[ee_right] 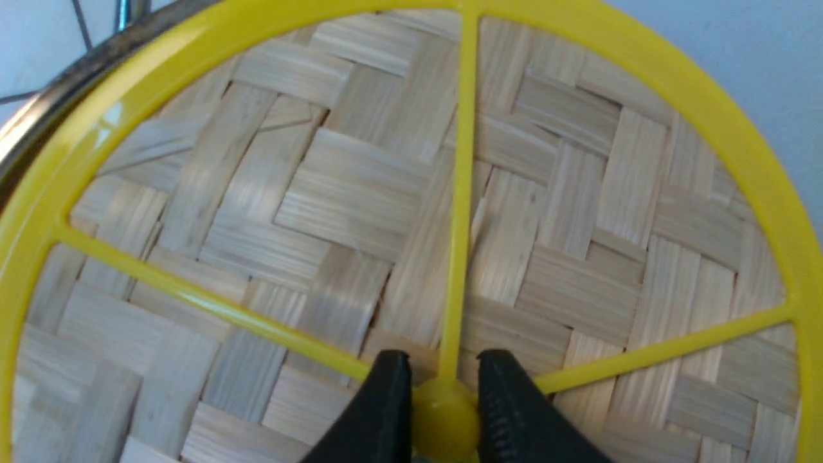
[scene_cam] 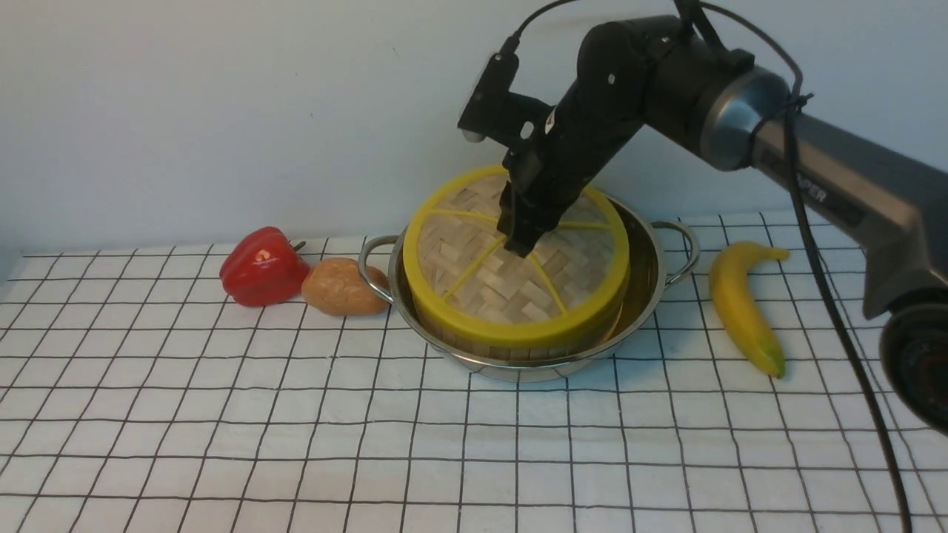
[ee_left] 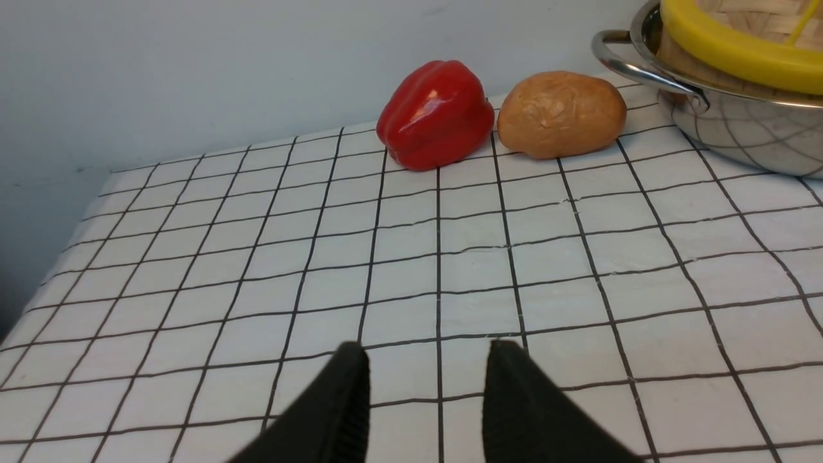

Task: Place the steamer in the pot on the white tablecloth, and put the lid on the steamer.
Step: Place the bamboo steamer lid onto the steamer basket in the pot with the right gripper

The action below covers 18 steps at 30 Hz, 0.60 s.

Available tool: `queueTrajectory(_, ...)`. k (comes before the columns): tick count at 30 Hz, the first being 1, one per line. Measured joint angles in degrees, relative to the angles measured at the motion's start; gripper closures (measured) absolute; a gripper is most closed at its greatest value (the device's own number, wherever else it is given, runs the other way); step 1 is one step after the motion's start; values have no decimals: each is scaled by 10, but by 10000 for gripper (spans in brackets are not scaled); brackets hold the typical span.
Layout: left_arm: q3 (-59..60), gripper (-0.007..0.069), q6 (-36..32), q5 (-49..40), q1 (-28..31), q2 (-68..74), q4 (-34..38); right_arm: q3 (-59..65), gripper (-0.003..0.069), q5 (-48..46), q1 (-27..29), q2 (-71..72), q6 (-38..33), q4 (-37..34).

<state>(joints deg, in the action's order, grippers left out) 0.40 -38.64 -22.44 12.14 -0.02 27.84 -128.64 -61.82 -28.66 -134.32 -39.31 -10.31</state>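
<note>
You see the pot (scene_cam: 644,289), a shallow shiny steel pan with two loop handles, standing on the white tablecloth (scene_cam: 222,429) towards the back of the table. The steamer (scene_cam: 518,349) sits inside the pot, and only a strip of its bamboo wall shows between the pot's rim and the cover above it. The lid (scene_cam: 511,281), a woven disc with a thick yellow rim and yellow spokes, lies on top of the steamer and hides whatever is in the basket. Whether the lid is seated flat cannot be told. Your right gripper (scene_cam: 522,240) reaches down onto the middle of the lid, and the right wrist view shows its jaws drawn in narrow, pressed against either side of the yellow centre hub. Your left gripper (ee_left: 431,350) hangs over bare cloth well to the left of the pot, with its jaws spread apart and nothing between them. To the left of the pot, a brown potato (scene_cam: 342,287) lies just beside the near handle, touching a red pepper (scene_cam: 263,266). A banana (scene_cam: 740,307) lies on the cloth to the right of the pot.
</note>
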Motion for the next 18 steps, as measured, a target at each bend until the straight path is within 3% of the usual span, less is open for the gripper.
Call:
queueTrajectory(11,0,382,0,0,0,0,0,0,513,10,3,-1,0,9)
queueTrajectory(18,0,382,0,0,0,0,0,0,513,4,26,-1,1,-28)
